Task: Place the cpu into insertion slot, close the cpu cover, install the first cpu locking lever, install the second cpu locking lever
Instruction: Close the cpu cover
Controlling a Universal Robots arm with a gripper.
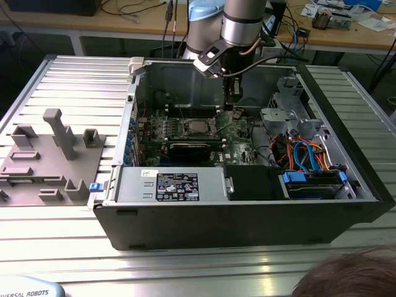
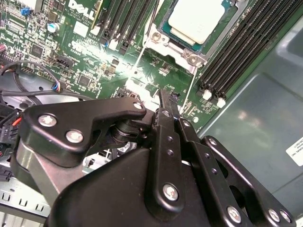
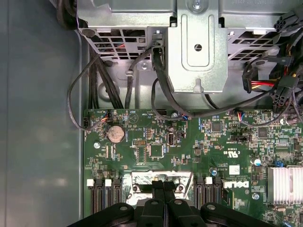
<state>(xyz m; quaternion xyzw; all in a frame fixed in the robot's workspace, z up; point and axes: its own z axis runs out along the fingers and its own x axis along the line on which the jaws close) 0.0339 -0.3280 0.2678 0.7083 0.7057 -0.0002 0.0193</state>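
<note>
The cpu (image 2: 196,19), a dull silver square, lies in the insertion slot (image 1: 198,127) on the green motherboard (image 3: 156,142). The silvery cpu cover (image 2: 182,54) lies flat around it, and the chip shows through its window. Two thin wire locking levers (image 2: 140,56) (image 2: 190,92) run along the socket's sides towards my fingers. My gripper (image 1: 230,106) hangs inside the case, just to the exterior view's right of the socket. In both wrist views its black fingers (image 2: 166,97) (image 3: 163,185) are pressed together, with nothing visible between them, and their tips are over the green board beside the socket.
Long black memory slots (image 2: 236,52) flank the socket. A metal drive cage (image 3: 196,47) with cable bundles (image 3: 104,80) stands beyond the board, and a finned heatsink (image 3: 284,184) sits to one side. The power supply (image 1: 176,185) lines the near wall. A grey fixture (image 1: 52,154) lies outside. A person's head (image 1: 346,278) is nearby.
</note>
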